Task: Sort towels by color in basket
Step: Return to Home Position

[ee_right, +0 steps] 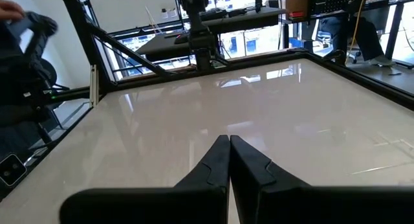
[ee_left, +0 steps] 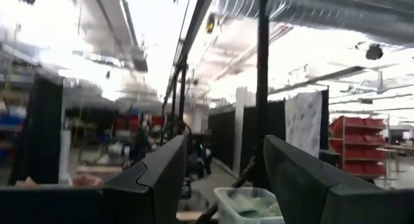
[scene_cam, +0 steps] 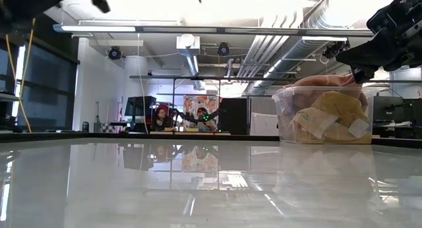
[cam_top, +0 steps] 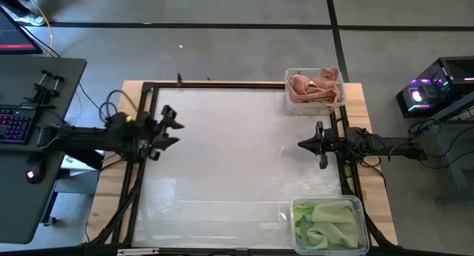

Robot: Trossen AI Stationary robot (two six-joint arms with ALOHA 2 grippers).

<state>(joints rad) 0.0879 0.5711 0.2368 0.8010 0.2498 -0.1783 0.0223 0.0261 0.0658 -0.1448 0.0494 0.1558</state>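
The left gripper [cam_top: 172, 128] gaped empty and the right gripper [cam_top: 303, 145] sat closed on nothing, so the only likely risk was the right arm clipping the nearby clear plastic bin [cam_top: 287, 93] of salmon-pink cloth towels [cam_top: 315, 86].

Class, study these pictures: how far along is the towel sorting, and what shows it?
Done: green towels sit in one clear bin, pink towels and yellow towels in the other bin; the table shows no loose towel. In hand: nothing; the left gripper is open, the right gripper shut, both empty above the table. Left: probably only parking the arms.
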